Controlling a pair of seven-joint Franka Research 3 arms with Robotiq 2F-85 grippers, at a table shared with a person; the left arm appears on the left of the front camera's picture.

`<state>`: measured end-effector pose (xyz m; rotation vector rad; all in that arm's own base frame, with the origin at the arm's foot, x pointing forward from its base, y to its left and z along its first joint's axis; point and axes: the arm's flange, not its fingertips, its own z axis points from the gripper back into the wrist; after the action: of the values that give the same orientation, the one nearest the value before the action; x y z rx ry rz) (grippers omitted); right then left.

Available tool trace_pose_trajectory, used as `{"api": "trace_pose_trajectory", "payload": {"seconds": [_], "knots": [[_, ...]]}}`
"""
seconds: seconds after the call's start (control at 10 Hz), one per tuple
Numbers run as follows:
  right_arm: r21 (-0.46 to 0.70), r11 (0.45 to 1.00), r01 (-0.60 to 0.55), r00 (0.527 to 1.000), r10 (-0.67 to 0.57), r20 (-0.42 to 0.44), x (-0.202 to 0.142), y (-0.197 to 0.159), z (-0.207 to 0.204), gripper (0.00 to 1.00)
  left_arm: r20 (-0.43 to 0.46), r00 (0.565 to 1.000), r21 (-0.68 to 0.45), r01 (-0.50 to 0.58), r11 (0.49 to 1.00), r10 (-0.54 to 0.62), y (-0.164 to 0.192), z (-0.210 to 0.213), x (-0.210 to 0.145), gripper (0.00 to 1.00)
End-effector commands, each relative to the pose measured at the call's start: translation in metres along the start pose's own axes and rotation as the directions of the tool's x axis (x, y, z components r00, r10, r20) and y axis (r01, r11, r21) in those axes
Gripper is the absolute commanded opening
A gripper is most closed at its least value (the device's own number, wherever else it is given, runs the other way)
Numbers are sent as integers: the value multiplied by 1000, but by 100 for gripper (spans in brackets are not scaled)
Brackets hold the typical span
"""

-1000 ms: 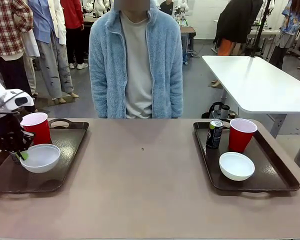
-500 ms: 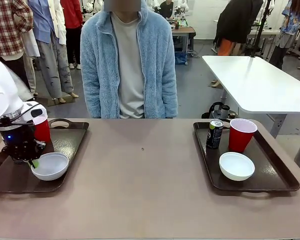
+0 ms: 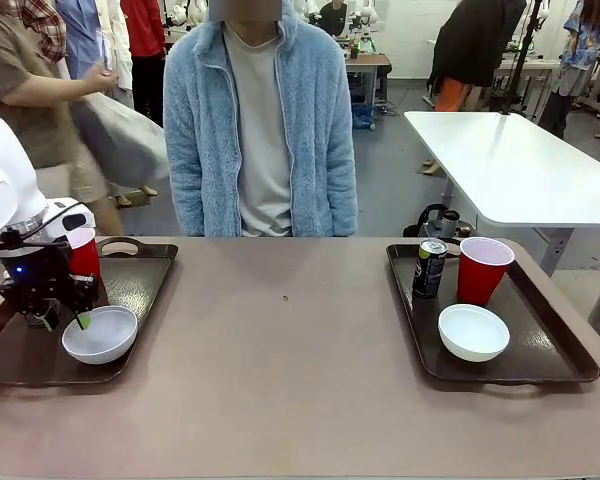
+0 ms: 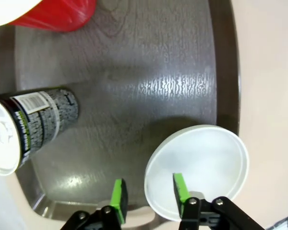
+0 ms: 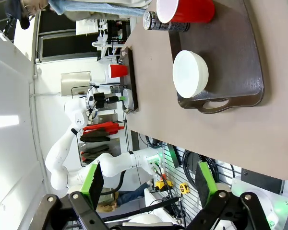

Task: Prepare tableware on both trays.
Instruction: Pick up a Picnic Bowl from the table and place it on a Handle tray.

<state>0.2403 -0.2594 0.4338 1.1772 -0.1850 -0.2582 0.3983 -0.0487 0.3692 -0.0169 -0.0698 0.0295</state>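
No legible txt; can point(image 4: 41, 117) label print too blurred to read.

— What lies past my pincer, across the table point(image 3: 280, 380)?

— A tan tabletop, then a person in a light blue fleece jacket point(image 3: 265, 120) standing at its far edge. Behind them runs a grey floor point(image 3: 390, 190).

— And off to my far side?

— A white table point(image 3: 510, 165) stands well apart, with a dark bag point(image 3: 435, 220) on the floor near its leg. A figure in dark clothes point(image 3: 475, 45) leans by it.

— Behind me, toward the near side?

— A person in a brown shirt point(image 3: 20, 90) walks there; a figure in a red top point(image 3: 145, 25) stands still. Farther back, workbenches point(image 3: 365, 60) with equipment under bright, even room light.

— Any walls?

— A pale wall point(image 3: 410, 30) at the very back.
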Motion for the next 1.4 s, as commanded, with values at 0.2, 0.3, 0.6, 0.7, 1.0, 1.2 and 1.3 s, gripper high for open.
{"api": "trace_pose_trajectory", "payload": {"seconds": [0.2,0.3,0.6,0.7,1.0,1.2,1.3], "knots": [[9,1000,-14,1000,14,-3,-2,0,1,100,53,998,-9,38,999,-38,3,36,-55,74],[9,1000,-14,1000,14,-3,-2,0,1,100,64,997,-10,50,999,-49,2,51,-56,82],[9,1000,-14,1000,14,-3,-2,0,1,100,81,993,-9,82,997,-81,-2,86,-56,100],[9,1000,-14,1000,14,-3,-2,0,1,100,91,993,20,73,997,-74,-3,92,-56,100],[9,1000,-14,1000,14,-3,-2,0,1,100,89,994,5,61,998,-61,-6,99,-41,100],[9,1000,-14,1000,14,-3,-2,0,1,100,89,994,5,61,998,-61,-6,99,-41,100],[9,1000,-14,1000,14,-3,-2,0,1,100,89,994,5,61,998,-61,-6,99,-41,100]]}}
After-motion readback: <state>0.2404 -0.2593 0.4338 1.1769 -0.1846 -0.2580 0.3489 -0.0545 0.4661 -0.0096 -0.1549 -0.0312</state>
